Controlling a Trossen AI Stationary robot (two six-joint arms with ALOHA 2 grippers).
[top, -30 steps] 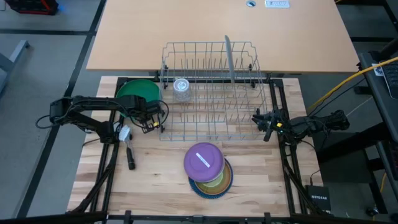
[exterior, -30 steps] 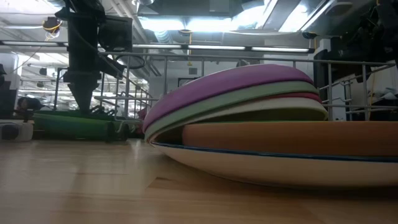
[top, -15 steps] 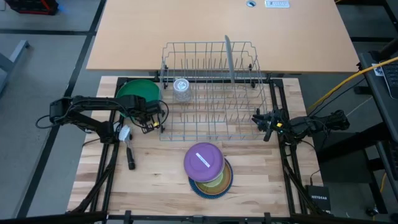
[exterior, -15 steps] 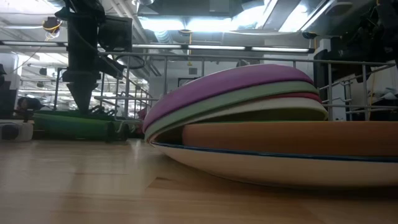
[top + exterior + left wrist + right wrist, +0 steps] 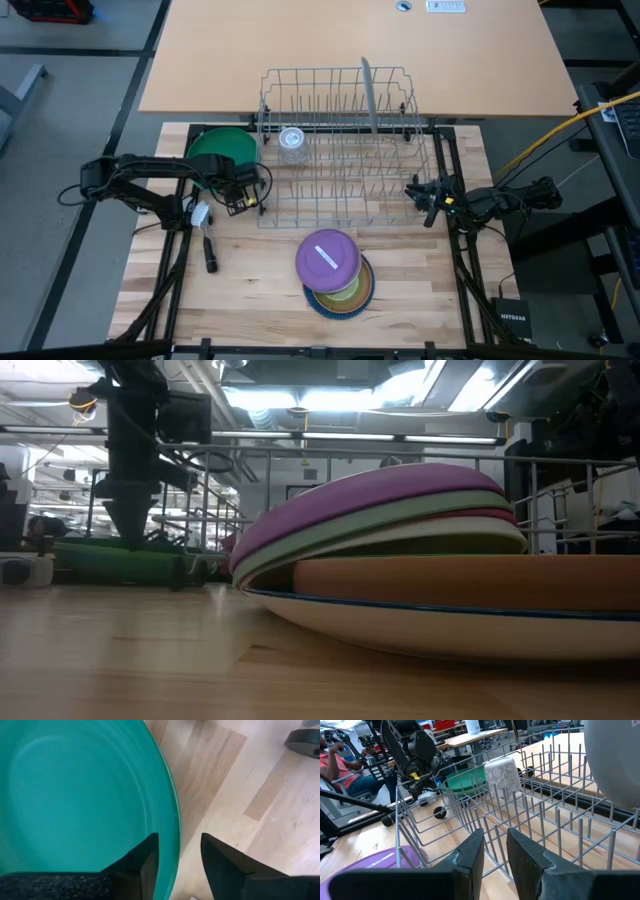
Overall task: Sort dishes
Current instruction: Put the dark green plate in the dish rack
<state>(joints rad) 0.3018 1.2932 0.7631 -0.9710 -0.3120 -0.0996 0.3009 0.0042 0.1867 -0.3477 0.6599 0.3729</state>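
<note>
A green plate (image 5: 222, 150) lies flat on the table's far left, and shows teal in the left wrist view (image 5: 75, 795). My left gripper (image 5: 245, 192) is open at the plate's near right edge. One finger (image 5: 145, 865) is over the plate's inside and the other (image 5: 220, 865) is outside the rim. A stack of dishes (image 5: 335, 272) with a purple one on top (image 5: 370, 495) rests on a blue-rimmed plate near the front. A grey plate (image 5: 367, 90) stands in the wire rack (image 5: 340, 140). My right gripper (image 5: 415, 193) is open and empty by the rack's right side. My left gripper's fingers stand on either side of the green plate's rim (image 5: 174, 835), coming from above. I cannot tell whether they touch it. The plate lies flat on the table.
A clear cup (image 5: 292, 142) sits upside down in the rack's left part. A dish brush with a black handle and a white head lies on the table near my left arm. Bare wood shows left and right of the dish stack.
</note>
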